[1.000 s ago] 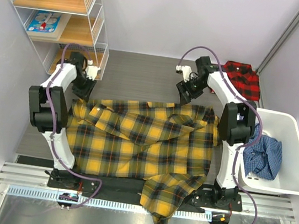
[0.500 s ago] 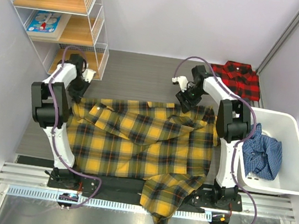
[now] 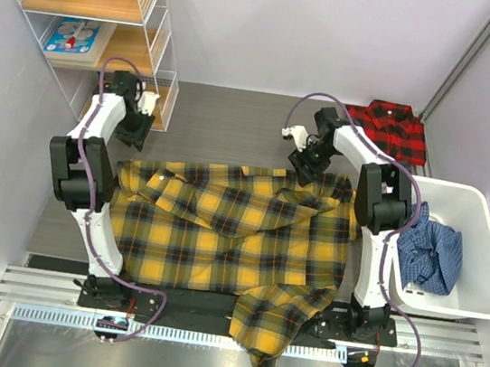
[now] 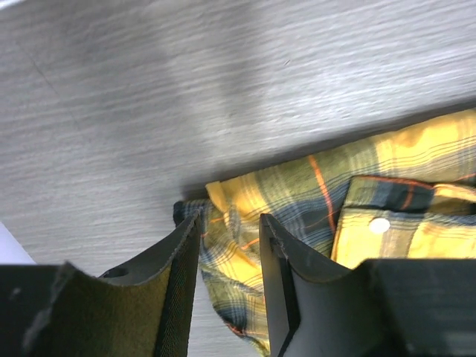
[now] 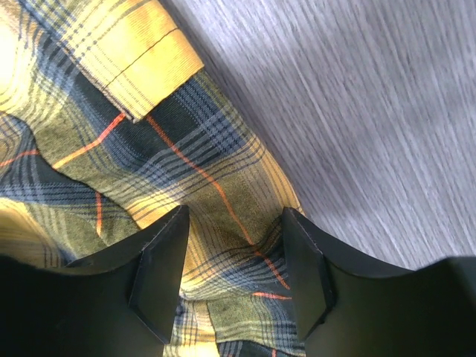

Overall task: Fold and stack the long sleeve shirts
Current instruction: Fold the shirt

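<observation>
The yellow plaid shirt [image 3: 239, 228] lies spread across the table, with one sleeve hanging over the near edge. The red-and-black shirt [image 3: 388, 129] lies folded at the back right. My left gripper [image 3: 135, 136] hovers open just beyond the yellow shirt's far left corner. In the left wrist view that corner [image 4: 238, 223] shows between the parted fingers of the gripper [image 4: 229, 249]. My right gripper [image 3: 305, 166] is open over the shirt's far right edge. In the right wrist view the plaid cloth [image 5: 223, 201] lies between the spread fingers of the gripper [image 5: 234, 256], ungripped.
A wire shelf [image 3: 160, 44] with a mug and boxes stands at the back left, close to my left arm. A white bin [image 3: 478, 280] holding a blue garment [image 3: 431, 255] sits at the right. A metal rail [image 3: 227, 313] runs along the near edge.
My left gripper has moved back off the shirt's far left corner toward the shelf. My right gripper came down onto the far right edge over the last second.
</observation>
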`<state>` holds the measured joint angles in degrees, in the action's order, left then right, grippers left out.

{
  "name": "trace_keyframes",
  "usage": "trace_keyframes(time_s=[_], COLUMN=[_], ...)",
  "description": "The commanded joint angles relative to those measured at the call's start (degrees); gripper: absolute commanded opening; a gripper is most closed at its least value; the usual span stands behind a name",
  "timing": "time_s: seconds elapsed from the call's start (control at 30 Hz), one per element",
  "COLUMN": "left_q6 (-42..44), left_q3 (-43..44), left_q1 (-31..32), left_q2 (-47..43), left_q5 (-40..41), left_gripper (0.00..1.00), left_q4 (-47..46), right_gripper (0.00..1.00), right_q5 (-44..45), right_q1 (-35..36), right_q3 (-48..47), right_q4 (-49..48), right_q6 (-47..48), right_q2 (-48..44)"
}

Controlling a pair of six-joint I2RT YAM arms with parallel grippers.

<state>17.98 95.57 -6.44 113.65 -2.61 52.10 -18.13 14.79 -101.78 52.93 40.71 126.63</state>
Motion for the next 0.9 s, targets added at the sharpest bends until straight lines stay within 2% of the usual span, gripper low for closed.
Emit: trace_keyframes(time_s=[0.0, 0.17, 0.6, 0.73, 0.87], left_q6=[-1.3, 1.0, 4.7, 3.8, 0.9], left_q3=[2.8, 2.3, -1.0, 0.0, 2.1], left_q1=[0.8, 0.8, -0.2, -0.7, -0.2], left_q2=[2.7, 4.7, 4.9, 3.7, 2.7], left_q5=[1.3, 6.2, 9.2, 5.8, 2.8], left_gripper=[0.39, 0.35, 0.21, 0.21, 0.26], left_q4=[0.3, 1.8, 2.6, 2.9, 3.2], right_gripper=[0.59, 0.62, 0.6, 0.6, 0.59], right_q5=[-0.3, 2.2, 3.3, 1.5, 0.9], right_q1=[0.2, -0.2, -1.1, -1.0, -1.0], right_q3=[-2.9, -2.7, 0.4, 0.3, 0.0], right_q4=[2.6, 2.2, 2.1, 2.4, 2.4], right_q6=[1.0, 1.9, 3.5, 3.3, 3.1], right_q2=[-2.0, -1.0, 0.2, -0.5, -0.5])
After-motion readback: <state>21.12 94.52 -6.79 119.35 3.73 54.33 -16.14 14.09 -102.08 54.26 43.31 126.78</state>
